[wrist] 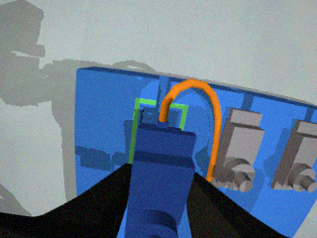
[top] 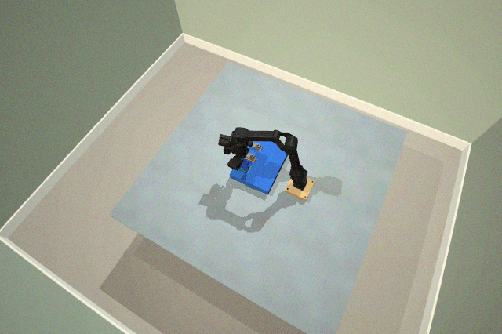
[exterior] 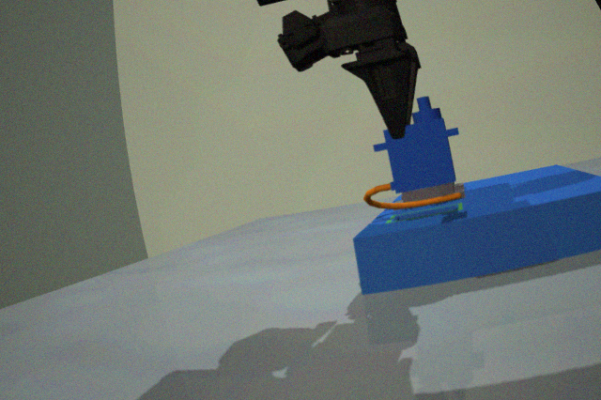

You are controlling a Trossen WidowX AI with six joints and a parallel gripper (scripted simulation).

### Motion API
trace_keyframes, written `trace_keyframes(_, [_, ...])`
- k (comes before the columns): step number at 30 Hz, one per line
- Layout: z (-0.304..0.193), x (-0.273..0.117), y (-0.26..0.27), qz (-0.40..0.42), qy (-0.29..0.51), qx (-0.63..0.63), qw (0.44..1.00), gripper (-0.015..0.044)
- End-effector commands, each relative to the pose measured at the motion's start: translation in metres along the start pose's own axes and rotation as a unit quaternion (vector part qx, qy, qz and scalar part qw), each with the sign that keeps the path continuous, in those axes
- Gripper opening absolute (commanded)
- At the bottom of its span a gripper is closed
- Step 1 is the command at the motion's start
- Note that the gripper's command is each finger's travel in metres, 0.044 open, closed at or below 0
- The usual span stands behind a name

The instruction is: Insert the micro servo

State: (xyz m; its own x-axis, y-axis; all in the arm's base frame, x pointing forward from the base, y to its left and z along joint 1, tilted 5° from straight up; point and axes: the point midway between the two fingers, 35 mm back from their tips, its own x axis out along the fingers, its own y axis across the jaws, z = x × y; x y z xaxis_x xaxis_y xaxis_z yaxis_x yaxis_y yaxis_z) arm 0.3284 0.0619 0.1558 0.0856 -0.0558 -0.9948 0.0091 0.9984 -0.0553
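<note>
The loose blue micro servo [exterior: 422,162] [wrist: 165,144] is held above the deck, roughly upright, output shaft up. My gripper [exterior: 397,135] [wrist: 160,175] is shut on its body. In the exterior view a gap shows between the servo's bottom and the deck [exterior: 437,254] [wrist: 101,119] [top: 259,179]. The green outline [wrist: 135,124] [exterior: 422,213] marks the pocket below; in the wrist view the servo hides much of it. The orange cable [wrist: 218,129] [exterior: 412,205] arcs beyond the servo's end, across the notch [wrist: 163,85] side, and bends back to the right, not lying in the notch.
A grey servo [wrist: 244,141] [top: 251,157] is mounted just right of the pocket in the wrist view, and the cable's free end hangs beside it. A second grey servo [wrist: 309,144] [top: 256,147] is farther right. The arm's wooden base [top: 295,191] stands beside the deck.
</note>
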Motion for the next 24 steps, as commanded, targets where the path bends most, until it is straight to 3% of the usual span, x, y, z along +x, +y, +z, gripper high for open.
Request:
trace_keyframes(1, [0.003,-0.003,0.0,0.002,-0.006,-0.003,1.0,0.0])
trace_keyframes(24, [0.005,0.015,0.0,0.002,-0.006,-0.003,1.0,0.0])
